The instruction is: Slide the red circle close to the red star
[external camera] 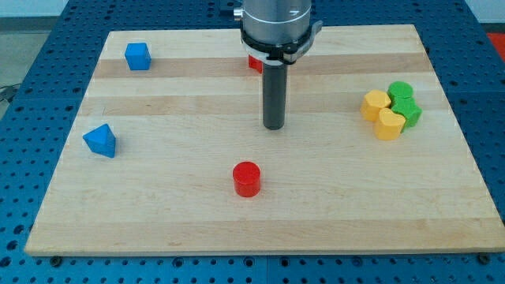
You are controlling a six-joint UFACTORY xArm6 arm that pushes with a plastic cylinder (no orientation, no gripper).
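The red circle (247,179) is a short red cylinder on the wooden board, below the middle. A red block (254,64), likely the red star, sits near the view's top and is mostly hidden behind the arm's head, so its shape cannot be made out. My tip (274,126) is at the end of the dark rod, above and slightly right of the red circle, with a clear gap between them. The tip touches no block.
A blue cube (137,56) sits at the top left and a blue triangular block (101,140) at the left. Two yellow blocks (382,114) and two green blocks (404,102) cluster at the right. The board (158,221) rests on a blue perforated table.
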